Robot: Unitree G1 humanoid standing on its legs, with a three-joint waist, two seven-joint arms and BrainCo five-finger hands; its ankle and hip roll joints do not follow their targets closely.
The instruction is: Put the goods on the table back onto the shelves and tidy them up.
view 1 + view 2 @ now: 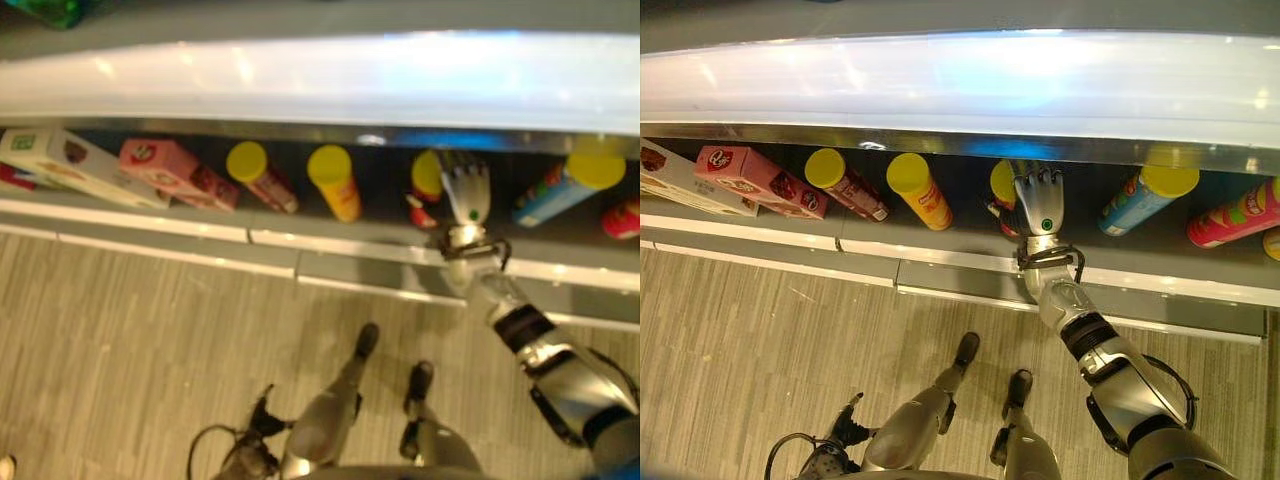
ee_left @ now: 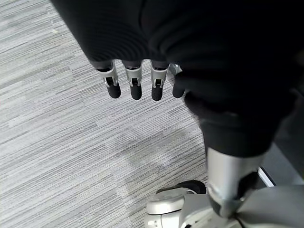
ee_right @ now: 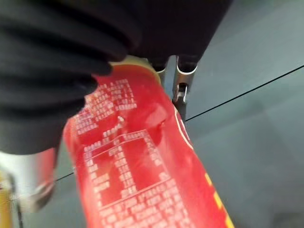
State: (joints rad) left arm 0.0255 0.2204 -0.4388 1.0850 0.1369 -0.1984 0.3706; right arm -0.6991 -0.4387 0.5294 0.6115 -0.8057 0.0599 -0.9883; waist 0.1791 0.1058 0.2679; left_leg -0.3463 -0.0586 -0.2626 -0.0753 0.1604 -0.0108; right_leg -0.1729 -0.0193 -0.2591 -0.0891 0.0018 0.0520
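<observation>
A red can (image 3: 142, 166) with a yellow lid (image 1: 1002, 183) stands on the low dark shelf (image 1: 940, 250). My right hand (image 1: 1042, 205) reaches into the shelf beside it, back of the hand facing up. The right wrist view shows the can pressed against the palm with a finger (image 3: 183, 80) past its side, and the hand is opening. My left hand (image 2: 135, 80) hangs over the grey carpet with its fingers relaxed, holding nothing.
Leaning along the same shelf are a white box (image 1: 60, 165), a pink box (image 1: 175, 172), a red can (image 1: 262, 175), a yellow can (image 1: 335, 182), a blue can (image 1: 1140, 200) and a pink can (image 1: 1235, 220). A bright shelf board (image 1: 960, 85) overhangs them.
</observation>
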